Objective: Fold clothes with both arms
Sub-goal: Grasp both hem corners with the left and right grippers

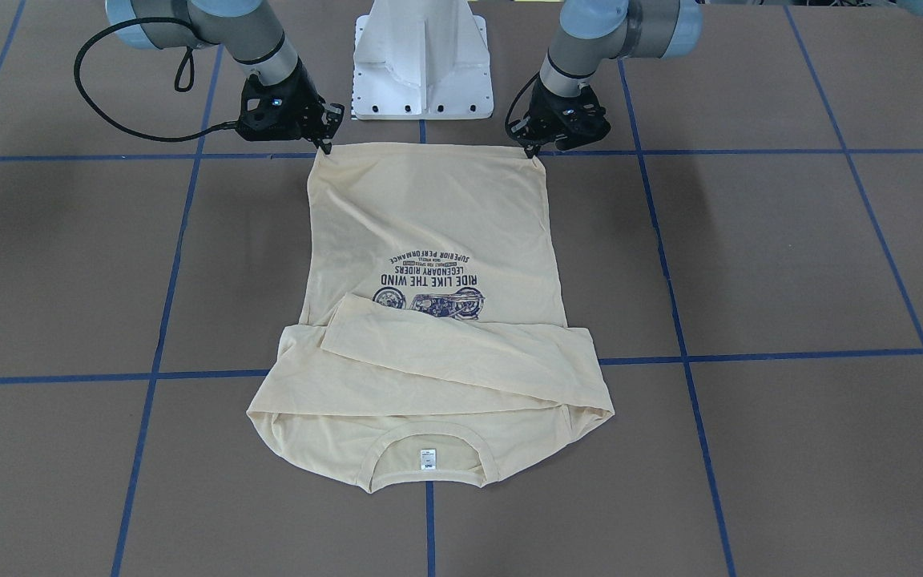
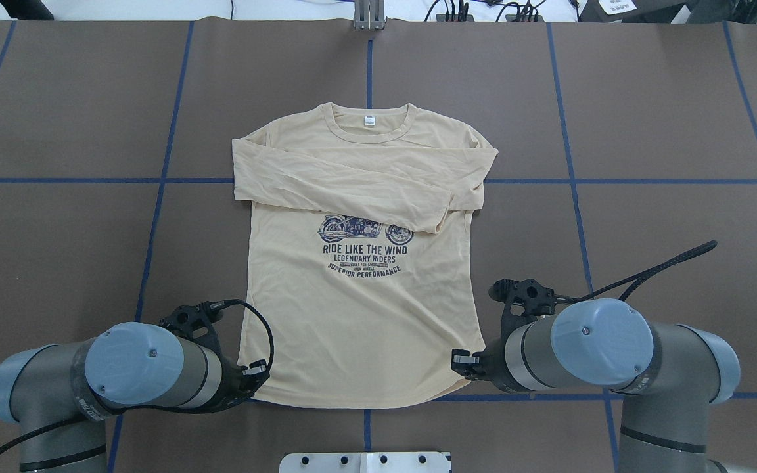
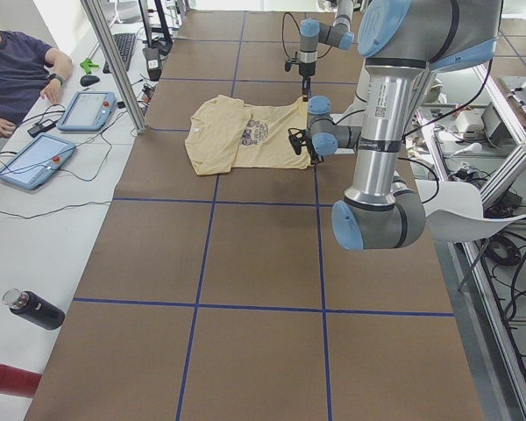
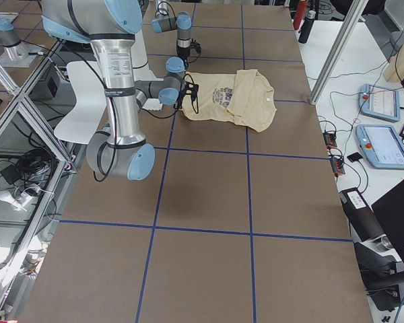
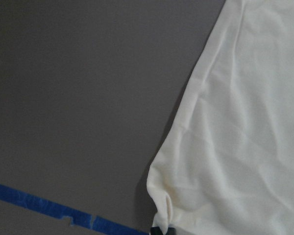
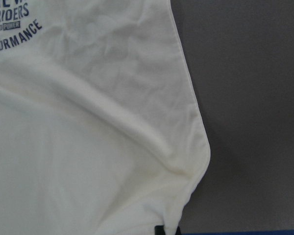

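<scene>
The cream-yellow T-shirt [image 1: 429,208] lies flat, print up, on the brown table, with its neck label [image 2: 369,120] at the far side from the robot. Both long sleeves are folded across the chest [image 2: 352,180]. My left gripper [image 2: 253,376] is at the hem's left corner, and the left wrist view shows the cloth [image 5: 245,137] bunched at the fingertips [image 5: 161,230]. My right gripper [image 2: 462,363] is at the hem's right corner, where the cloth [image 6: 88,147] gathers at the fingertips [image 6: 165,229]. Both look shut on the hem corners, low at the table.
The white pedestal base [image 1: 421,64] stands just behind the hem, between the arms. Blue tape lines [image 2: 155,217] cross the brown table. An operator [image 3: 17,70] sits by tablets [image 3: 88,110] at the far side table. Bottles [image 3: 35,309] lie near that table's end.
</scene>
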You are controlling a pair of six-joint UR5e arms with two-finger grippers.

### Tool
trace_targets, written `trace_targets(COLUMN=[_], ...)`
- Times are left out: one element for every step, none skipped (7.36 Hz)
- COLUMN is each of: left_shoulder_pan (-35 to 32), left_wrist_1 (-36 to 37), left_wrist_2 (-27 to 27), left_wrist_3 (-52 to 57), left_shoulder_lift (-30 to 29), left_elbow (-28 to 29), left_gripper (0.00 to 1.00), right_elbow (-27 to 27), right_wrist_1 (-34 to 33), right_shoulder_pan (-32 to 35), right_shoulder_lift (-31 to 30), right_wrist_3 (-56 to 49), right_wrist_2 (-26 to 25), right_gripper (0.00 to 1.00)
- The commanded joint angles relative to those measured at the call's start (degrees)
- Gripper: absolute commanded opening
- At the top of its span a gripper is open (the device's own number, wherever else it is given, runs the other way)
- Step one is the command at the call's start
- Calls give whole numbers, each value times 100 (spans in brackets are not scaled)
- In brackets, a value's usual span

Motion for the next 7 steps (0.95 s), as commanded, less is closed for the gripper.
trace_targets(left_shoulder_pan=[-61,-61,8,157,376,639,894], left_wrist_1=[156,175,184,192,192,192,192], left_wrist_2=[-27,-27,-18,-18,-18,-18,-18], left_wrist_3=[0,9,18,18,18,18,18], left_shoulder_lift=[210,447,475,475,493,458,423], left_elbow=[-546,-759,-761,-743,-752,-796,-944], left_gripper=[0,0,0,0,0,0,0], right_elbow=[51,121,218,410,621,762,772], right_wrist_1=[0,0,0,0,0,9,9], right_shoulder_pan=[124,290,335,310,240,144,-49], right_shoulder_lift=[-9,-70,-149,-384,-595,-745,-756], right_wrist_3=[0,0,0,9,9,9,9], right_wrist_2=[224,557,647,796,1207,1515,1597], right_gripper=[0,0,0,0,0,0,0])
